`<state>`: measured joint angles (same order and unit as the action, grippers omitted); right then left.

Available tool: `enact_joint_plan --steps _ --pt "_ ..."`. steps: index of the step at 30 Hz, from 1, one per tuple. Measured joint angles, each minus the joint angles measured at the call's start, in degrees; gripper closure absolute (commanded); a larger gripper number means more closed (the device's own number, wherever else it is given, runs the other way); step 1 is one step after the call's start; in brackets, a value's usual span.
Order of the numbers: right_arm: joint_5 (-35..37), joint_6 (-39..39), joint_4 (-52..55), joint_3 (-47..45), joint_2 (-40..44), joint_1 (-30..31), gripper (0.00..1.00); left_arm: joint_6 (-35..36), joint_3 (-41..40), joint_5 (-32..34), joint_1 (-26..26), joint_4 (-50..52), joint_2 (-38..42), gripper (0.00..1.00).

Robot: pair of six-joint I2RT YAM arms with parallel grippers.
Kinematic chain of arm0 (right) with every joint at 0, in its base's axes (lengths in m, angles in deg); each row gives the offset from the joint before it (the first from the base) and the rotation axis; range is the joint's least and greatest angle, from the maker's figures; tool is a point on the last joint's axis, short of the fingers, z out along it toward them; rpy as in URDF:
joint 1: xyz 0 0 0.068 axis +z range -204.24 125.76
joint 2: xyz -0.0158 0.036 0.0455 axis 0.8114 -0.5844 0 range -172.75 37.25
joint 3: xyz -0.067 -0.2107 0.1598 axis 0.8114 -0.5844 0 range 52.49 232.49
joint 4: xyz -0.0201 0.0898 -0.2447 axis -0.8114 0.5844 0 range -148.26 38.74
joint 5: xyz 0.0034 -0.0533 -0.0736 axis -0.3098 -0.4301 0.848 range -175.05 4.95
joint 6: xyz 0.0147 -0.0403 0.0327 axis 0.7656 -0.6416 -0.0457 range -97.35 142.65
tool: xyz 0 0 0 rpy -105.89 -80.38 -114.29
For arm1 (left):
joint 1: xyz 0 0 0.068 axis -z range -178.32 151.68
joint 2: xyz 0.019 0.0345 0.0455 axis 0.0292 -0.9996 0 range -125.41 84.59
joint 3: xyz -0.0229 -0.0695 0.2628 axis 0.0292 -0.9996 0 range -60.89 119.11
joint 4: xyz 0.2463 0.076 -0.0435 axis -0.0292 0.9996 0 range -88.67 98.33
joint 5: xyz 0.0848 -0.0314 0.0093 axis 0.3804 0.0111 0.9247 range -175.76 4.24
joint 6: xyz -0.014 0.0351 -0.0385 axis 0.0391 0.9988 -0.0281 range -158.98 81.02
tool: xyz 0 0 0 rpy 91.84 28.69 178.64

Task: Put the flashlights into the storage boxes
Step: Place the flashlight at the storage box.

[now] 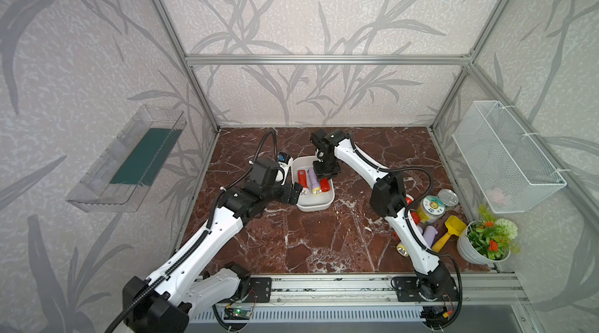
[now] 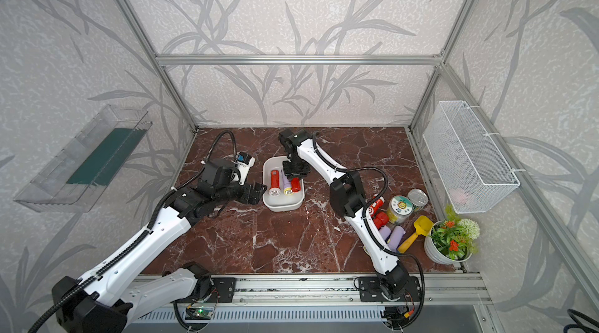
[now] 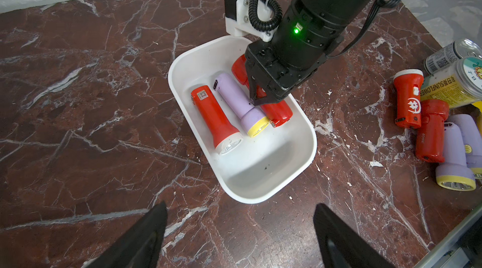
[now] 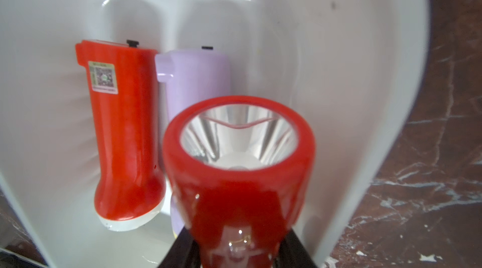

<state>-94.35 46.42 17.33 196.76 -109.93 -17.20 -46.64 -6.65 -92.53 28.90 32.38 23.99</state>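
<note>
The white storage box (image 1: 312, 207) sits mid-table, also in a top view (image 2: 281, 207). Inside lie a red flashlight (image 3: 214, 115) and a lavender flashlight (image 3: 240, 102), side by side. My right gripper (image 3: 260, 97) reaches down into the box, shut on a second red flashlight (image 3: 279, 114) beside the lavender one. In the right wrist view that flashlight's head (image 4: 238, 133) faces the camera. My left gripper (image 3: 240, 204) stands open and empty just outside the box's left side. Several loose flashlights (image 3: 431, 131) lie in a cluster at the right.
Next to the loose cluster stand a round-lidded jar (image 1: 430, 208), a can (image 1: 449, 197), a yellow toy shovel (image 1: 450, 232) and a flower pot (image 1: 486, 244). A wire basket (image 1: 505, 156) hangs on the right wall, a clear bin (image 1: 129, 159) on the left wall.
</note>
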Motion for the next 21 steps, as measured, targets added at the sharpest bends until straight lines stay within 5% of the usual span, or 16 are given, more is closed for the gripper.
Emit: enact_joint_plan --steps 21 --pt "0.3 0.8 1.0 1.2 -2.0 0.0 0.50 0.0 0.0 -1.2 -1.3 -1.0 0.0 0.10"
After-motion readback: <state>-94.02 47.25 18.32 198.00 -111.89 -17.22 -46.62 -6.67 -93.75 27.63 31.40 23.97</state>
